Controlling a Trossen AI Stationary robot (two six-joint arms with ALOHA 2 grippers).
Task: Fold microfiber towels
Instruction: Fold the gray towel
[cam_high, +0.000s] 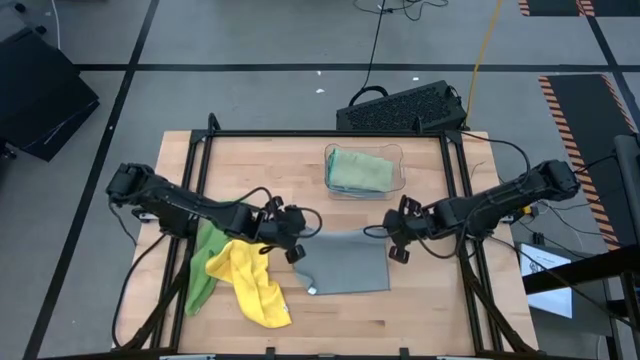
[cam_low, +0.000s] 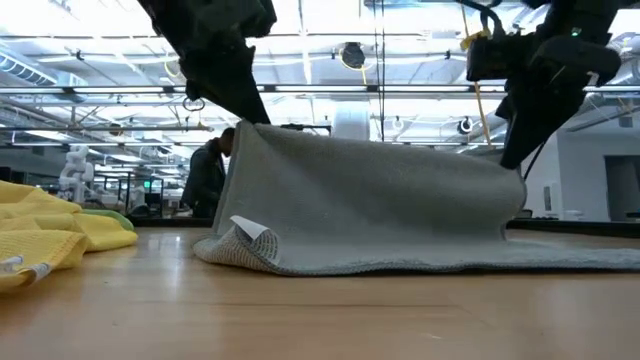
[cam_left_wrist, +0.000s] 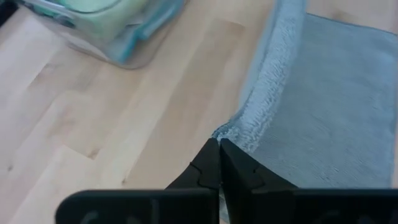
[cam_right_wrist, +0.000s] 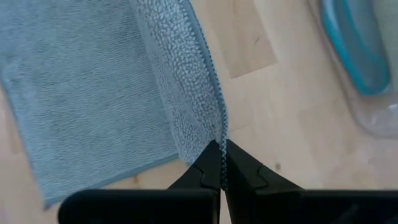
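The left hand (cam_high: 297, 236) and the right hand (cam_high: 397, 232) each pinch a corner of the grey towel (cam_high: 345, 262) and lift its far edge off the worktop (cam_high: 420, 310). The yellow towel (cam_high: 252, 280) lies beside it.

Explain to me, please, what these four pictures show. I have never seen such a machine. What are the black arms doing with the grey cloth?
It is a robot with two dark arms at a wooden table. One picture looks down from above, one looks level along the table top, and two come from cameras on the wrists. The left gripper and the right gripper are each shut on a corner of the grey towel, lifting one edge while the rest lies flat. Beside it lie a yellow towel and a green towel in a loose heap. A clear plastic bin holds a pale green cloth.
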